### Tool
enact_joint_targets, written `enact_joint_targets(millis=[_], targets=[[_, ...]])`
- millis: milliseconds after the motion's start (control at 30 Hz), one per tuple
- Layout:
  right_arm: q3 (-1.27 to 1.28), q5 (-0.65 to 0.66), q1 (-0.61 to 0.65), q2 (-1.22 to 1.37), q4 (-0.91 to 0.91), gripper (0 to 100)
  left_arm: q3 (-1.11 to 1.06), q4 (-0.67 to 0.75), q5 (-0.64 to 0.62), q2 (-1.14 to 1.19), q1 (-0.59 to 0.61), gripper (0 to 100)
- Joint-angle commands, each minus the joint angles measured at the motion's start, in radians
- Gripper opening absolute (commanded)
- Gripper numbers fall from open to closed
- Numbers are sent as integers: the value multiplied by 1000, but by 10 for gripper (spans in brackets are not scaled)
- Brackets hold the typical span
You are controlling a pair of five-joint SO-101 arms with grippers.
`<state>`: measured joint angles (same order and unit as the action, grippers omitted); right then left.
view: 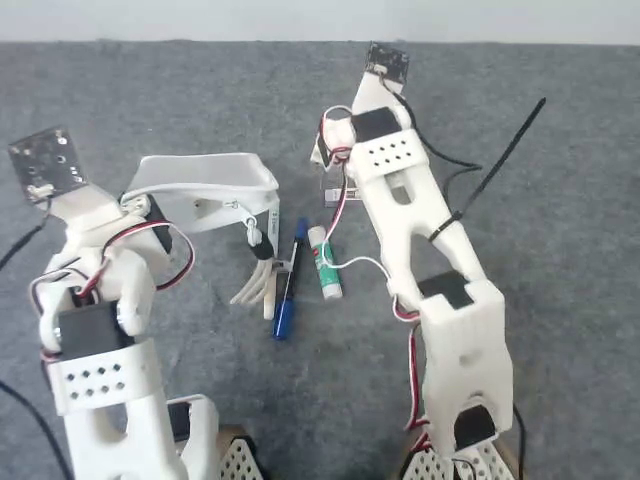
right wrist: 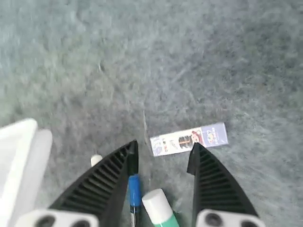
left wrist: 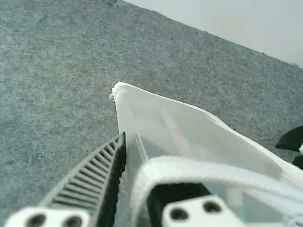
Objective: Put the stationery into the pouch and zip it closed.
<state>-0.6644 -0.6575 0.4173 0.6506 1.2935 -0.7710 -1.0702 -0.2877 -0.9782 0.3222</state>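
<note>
Pouch [view: 205, 190] sits with its mouth open, its rim pinched in the left gripper [left wrist: 132, 156]. Right gripper [right wrist: 164, 146] is partly open, with what seems an eraser [right wrist: 189, 139] just beyond its tips and the blue pen [right wrist: 134, 187] and glue stick [right wrist: 158, 208] beneath it. It should centre over one item and come down squarely before closing.

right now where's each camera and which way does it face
High view: fixed overhead, facing down; left arm, right arm show.
Left wrist view: on that arm, facing along left end effector, shut on pouch.
Right wrist view: on that arm, facing down past open right end effector at eraser.
Shared by high and right wrist: blue pen.
</note>
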Motion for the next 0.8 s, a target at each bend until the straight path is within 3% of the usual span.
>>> enact_joint_targets(millis=[0,233,433,767], targets=[[-140,-26,-13,33,48,167,21,37,-11,-9,6,13],[-287,-44,-13,170,90,177,21,37,-11,-9,6,13],[-344,-43,-5,251,90,294,21,37,-11,-9,6,13],[-342,-44,12,274,85,226,21,37,-11,-9,6,13]])
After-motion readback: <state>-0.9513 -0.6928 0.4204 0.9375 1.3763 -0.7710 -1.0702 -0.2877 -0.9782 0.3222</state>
